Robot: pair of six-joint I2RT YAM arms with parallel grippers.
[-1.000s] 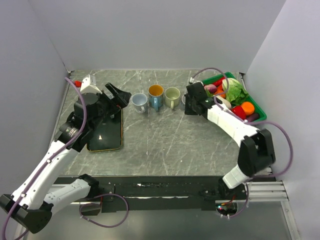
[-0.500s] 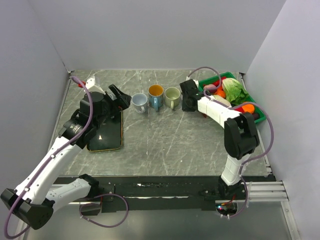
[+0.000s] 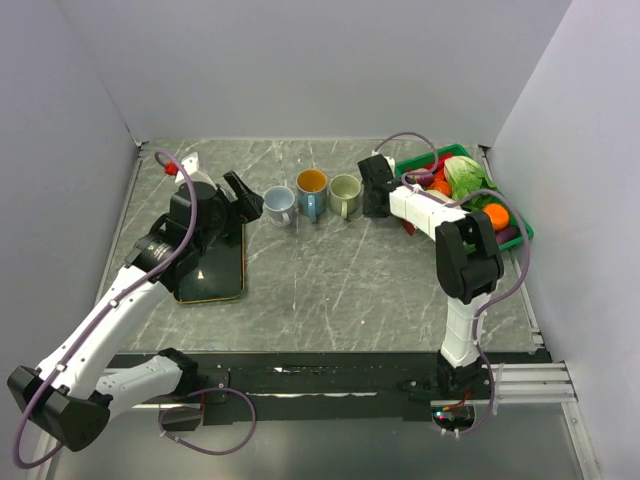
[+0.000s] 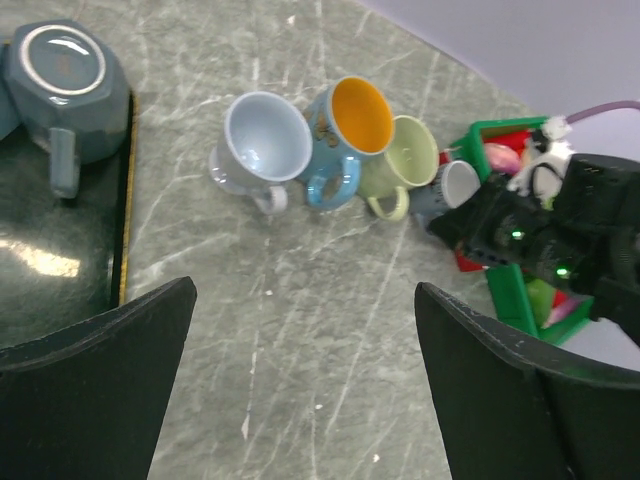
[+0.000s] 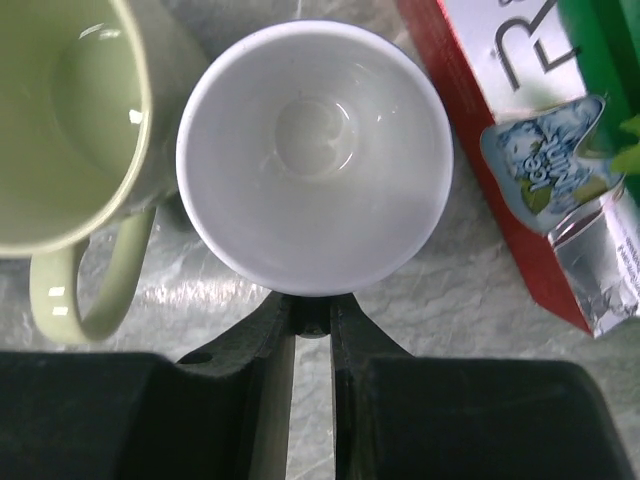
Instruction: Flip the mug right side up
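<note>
A grey-blue mug (image 4: 65,85) stands upside down, base up, on the black tray (image 4: 40,270) at the left. In the top view my left wrist hides most of it. My left gripper (image 4: 305,290) is open and empty, hovering above the table right of the tray (image 3: 215,275), also seen from above (image 3: 245,198). My right gripper (image 5: 312,300) is shut on the handle of a dark mug with a white inside (image 5: 315,165). That mug stands mouth up next to the pale green mug (image 5: 60,130), and the left wrist view shows it too (image 4: 455,185).
A light blue mug (image 3: 278,205), a blue mug with an orange inside (image 3: 312,190) and the pale green mug (image 3: 345,192) stand upright in a row. A green bin (image 3: 520,218) of vegetables sits at the back right. A red box (image 5: 510,150) lies beside the held mug.
My right gripper has moved left and back with its mug, down beside the green mug, and its forearm has swung toward the bin. My left arm has come down slightly.
</note>
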